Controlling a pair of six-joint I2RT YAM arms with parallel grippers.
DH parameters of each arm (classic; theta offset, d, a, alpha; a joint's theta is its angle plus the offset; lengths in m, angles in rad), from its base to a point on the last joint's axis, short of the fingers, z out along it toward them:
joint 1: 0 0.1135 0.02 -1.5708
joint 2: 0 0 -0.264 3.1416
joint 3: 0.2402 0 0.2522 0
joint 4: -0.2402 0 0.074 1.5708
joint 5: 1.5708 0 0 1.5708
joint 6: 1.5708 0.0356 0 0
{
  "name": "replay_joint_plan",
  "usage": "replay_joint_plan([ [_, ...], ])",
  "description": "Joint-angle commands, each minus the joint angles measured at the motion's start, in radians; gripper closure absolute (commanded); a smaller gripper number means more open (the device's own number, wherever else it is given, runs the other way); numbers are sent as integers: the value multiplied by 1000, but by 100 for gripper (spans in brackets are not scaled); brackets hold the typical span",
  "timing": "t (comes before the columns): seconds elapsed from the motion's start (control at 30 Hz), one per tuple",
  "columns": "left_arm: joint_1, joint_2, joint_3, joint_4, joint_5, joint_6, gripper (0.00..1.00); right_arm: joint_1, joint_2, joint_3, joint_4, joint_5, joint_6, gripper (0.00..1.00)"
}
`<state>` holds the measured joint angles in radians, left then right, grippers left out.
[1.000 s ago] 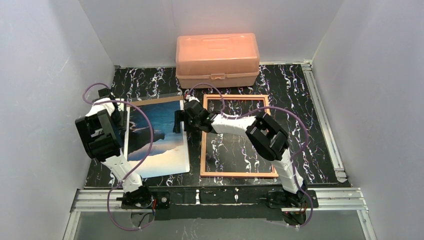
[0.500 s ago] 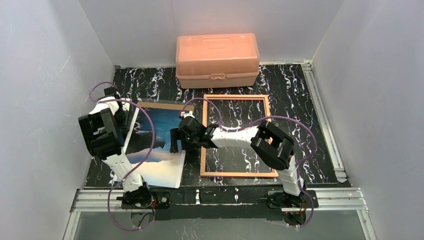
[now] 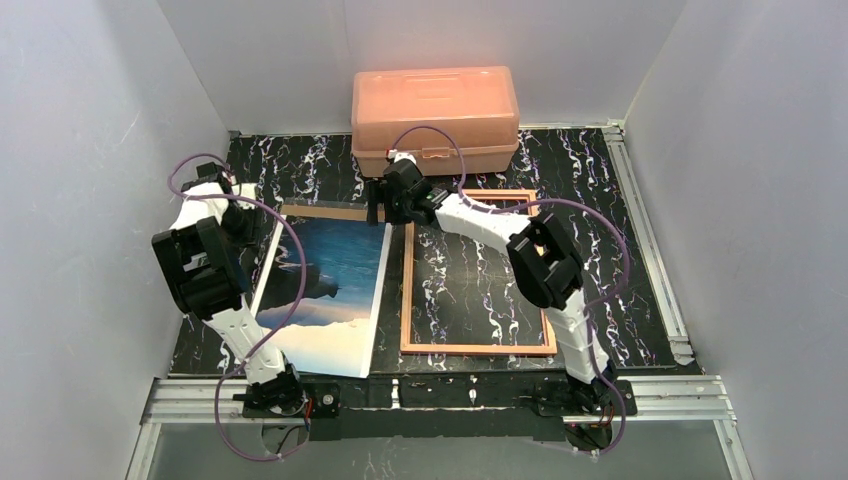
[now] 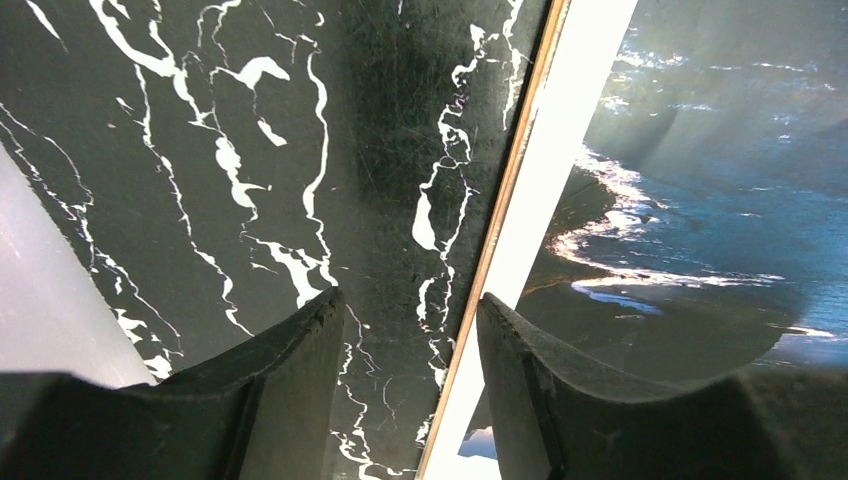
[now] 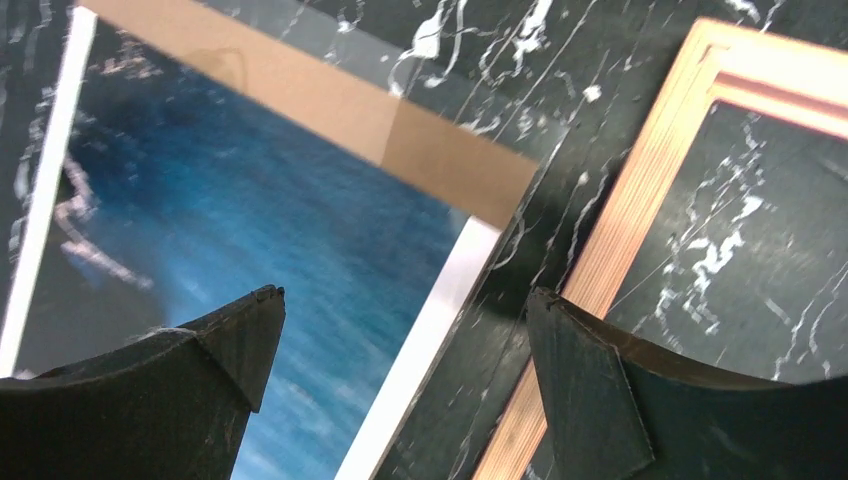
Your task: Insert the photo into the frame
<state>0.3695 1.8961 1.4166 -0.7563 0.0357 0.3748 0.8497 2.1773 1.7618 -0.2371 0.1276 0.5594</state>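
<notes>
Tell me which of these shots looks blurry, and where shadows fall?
Top view: sharp, evenly lit, photo crisp. Right wrist view: photo smeared and soft, dark shadow between it and the frame. Left wrist view: table sharp, fine scratches showing; fingers nearly black.

Parted fingers (image 4: 290, 400), photo (image 4: 700, 200) edge between, marble table (image 4: 200, 150)

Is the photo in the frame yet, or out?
Out. The photo lies face up on the brown backing board, left of the frame. Only the marbled table shows through the frame's opening.
</notes>
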Motion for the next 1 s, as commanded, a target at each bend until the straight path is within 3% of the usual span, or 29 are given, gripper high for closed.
replay_joint_plan([
  [0.0,0,-2,-2,-35,29,-20,51,-5,102,91,-26,45,-81,1],
  [0.37,-34,16,-79,26,24,-17,51,-28,248,269,-93,50,-62,1],
  [0.67,-59,52,-101,64,4,-28,53,-35,309,291,-104,118,-39,2],
  [0.97,-85,58,-116,92,-23,-15,58,-41,285,222,24,11,-31,4],
])
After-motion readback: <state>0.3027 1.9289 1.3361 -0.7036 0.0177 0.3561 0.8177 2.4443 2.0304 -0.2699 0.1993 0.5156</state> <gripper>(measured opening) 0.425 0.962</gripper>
